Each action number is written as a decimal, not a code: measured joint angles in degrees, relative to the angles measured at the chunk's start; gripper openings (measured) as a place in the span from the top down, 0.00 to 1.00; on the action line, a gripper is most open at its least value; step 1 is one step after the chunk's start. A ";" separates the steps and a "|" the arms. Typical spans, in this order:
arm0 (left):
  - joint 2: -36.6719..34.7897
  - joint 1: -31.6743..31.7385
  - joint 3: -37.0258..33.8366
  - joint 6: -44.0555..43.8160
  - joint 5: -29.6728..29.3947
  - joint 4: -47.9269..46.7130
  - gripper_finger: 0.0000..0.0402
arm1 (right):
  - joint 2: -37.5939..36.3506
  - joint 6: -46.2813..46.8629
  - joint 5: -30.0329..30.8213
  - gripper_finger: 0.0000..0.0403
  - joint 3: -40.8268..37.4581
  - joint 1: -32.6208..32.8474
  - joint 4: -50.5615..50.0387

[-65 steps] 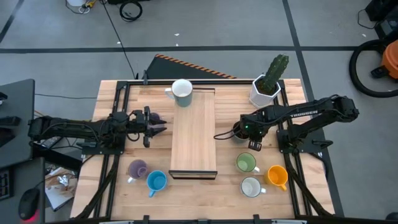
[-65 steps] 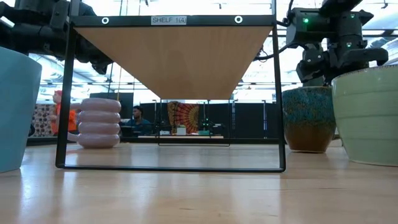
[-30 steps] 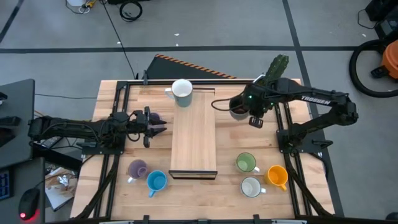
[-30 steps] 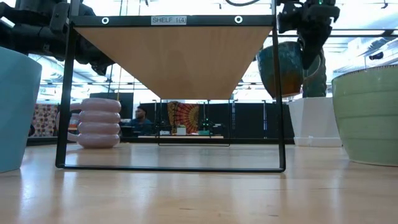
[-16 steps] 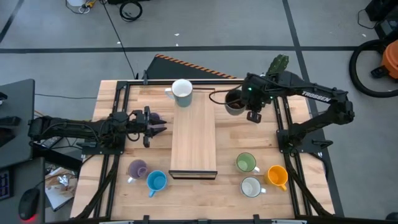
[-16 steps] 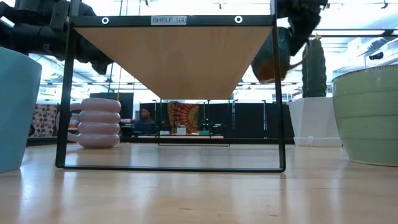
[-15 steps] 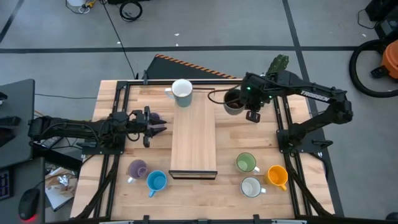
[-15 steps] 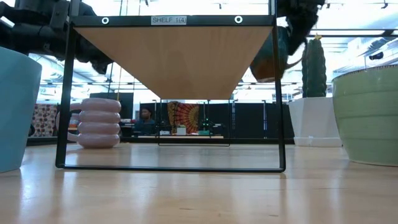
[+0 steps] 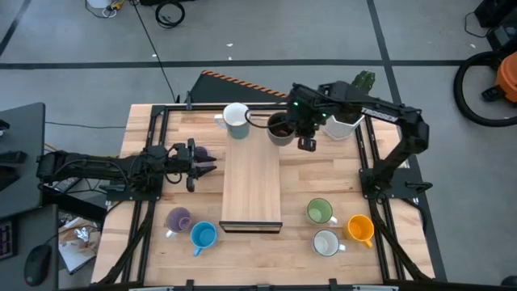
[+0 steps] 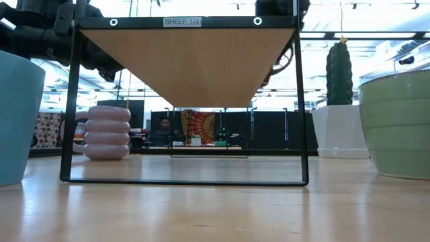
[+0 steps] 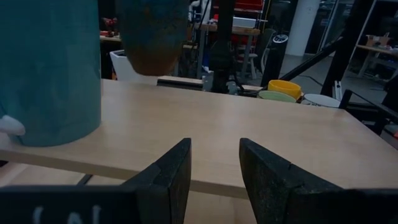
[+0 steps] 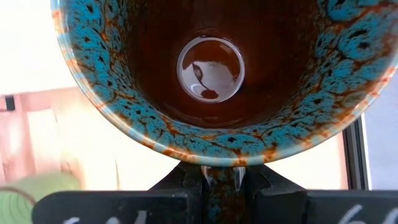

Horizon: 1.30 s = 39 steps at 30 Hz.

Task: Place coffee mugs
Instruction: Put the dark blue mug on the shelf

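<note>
My right gripper (image 9: pixel 300 129) is shut on the dark brown mug (image 9: pixel 280 128), whose glaze is teal-speckled (image 12: pixel 211 74). It hangs in the air over the far right corner of the wooden shelf (image 9: pixel 252 174). A white mug (image 9: pixel 237 120) stands on the shelf's far end. My left gripper (image 9: pixel 202 162) waits open at the shelf's left side (image 11: pixel 214 168), above a lilac mug (image 10: pixel 107 132). On the table stand a second lilac mug (image 9: pixel 178 218), a blue one (image 9: pixel 203 235), a green one (image 9: pixel 320 212), a white one (image 9: pixel 325 242) and an orange one (image 9: pixel 359 229). My right gripper pinches a narrow part on the brown mug's outer side just under the rim (image 12: pixel 221 167), between its two fingers (image 12: pixel 202 177); it looks like the handle. The fingers come from the table's right. The mug is lifted clear, mouth turned toward the wrist camera.
A white faceted pot with a green cactus (image 9: pixel 343 120) stands right behind my right arm at the far right. Black frame rails (image 9: pixel 153 137) run along both table sides. The shelf top (image 11: pixel 249 130) is bare from its middle to its near end.
My right gripper has carried the brown mug toward the far edge and the table's left, rising, from right of the shelf to over its far right corner. In the low view the mug has gone up behind the shelf board.
</note>
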 joint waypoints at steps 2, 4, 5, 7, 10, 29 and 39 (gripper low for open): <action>0.00 0.02 0.00 -0.27 0.00 -0.02 0.65 | 1.37 -0.27 -0.28 0.88 0.17 -0.56 1.29; 0.00 0.02 0.00 -0.62 0.00 -0.02 0.65 | 2.46 -0.61 -0.30 0.88 0.17 -1.04 2.61; 0.00 0.02 0.00 -0.71 0.00 -0.02 0.65 | 2.76 -0.93 -0.30 0.88 0.16 -1.35 3.34; 0.00 0.02 0.00 -0.81 0.00 0.00 0.65 | 3.20 -1.56 -0.55 0.88 0.17 -1.92 4.89; 0.00 0.00 0.00 -0.90 0.00 0.00 0.65 | 3.68 -2.10 -2.31 0.88 0.17 -2.94 6.98; -0.01 0.00 0.00 -1.00 0.00 0.33 0.65 | 6.14 -3.06 -4.39 0.88 0.17 -3.95 10.72; -0.01 0.00 0.00 -0.86 0.00 0.33 0.65 | 6.04 -2.86 -3.77 0.83 0.23 -4.34 11.42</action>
